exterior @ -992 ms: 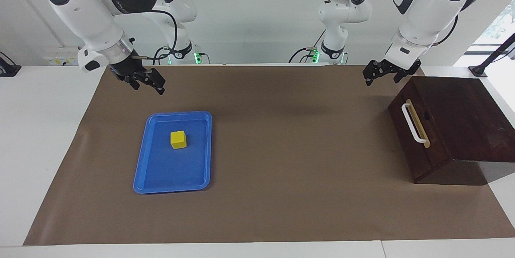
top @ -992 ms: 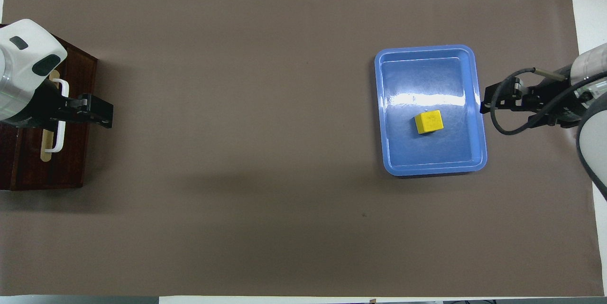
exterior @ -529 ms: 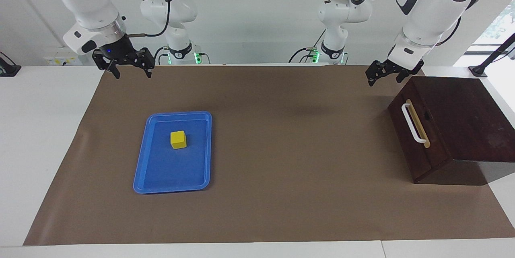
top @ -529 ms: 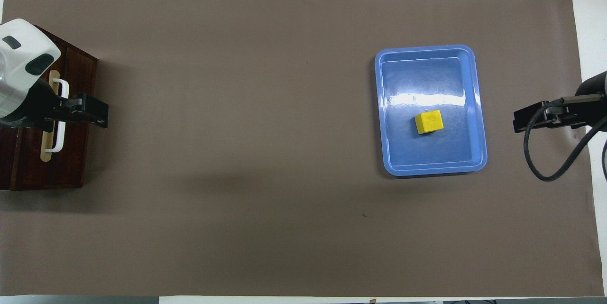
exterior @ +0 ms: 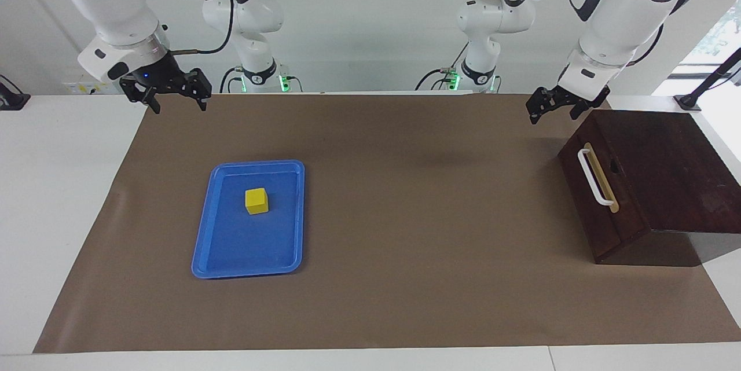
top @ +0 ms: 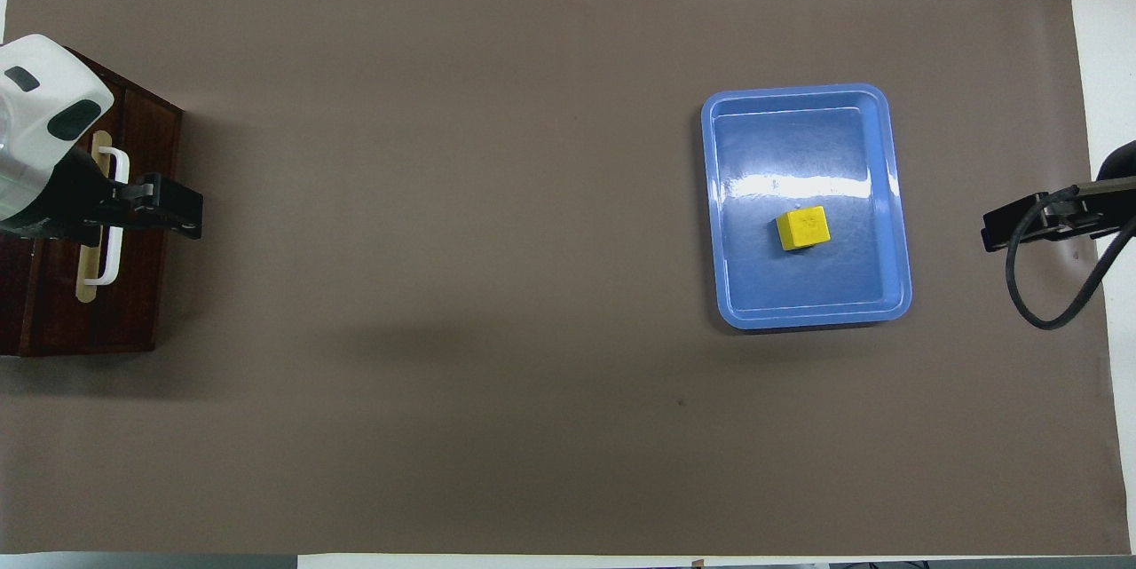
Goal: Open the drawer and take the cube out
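Drawer [exterior: 596,197] sits pushed in on my screen, flush in its dark wooden box [exterior: 666,174] at the left arm's end of the counter [exterior: 46,186], white handle [exterior: 594,177] on the front. I see the cube [exterior: 256,201] resting in the blue tray [exterior: 204,243] on the brown mat [exterior: 434,243], toward the right arm's end and well apart from the drawer. My left tool [exterior: 554,107] hangs in the air over the mat in front of the drawer's handle; its fingers stand apart and carry nothing. My right tool [exterior: 173,99] is raised over the mat's edge at the right arm's end, fingers spread wide and pointing down, with nothing between them. From overhead, the left tool [top: 177,212] covers part of the handle, though the facing view shows it clear of the box.
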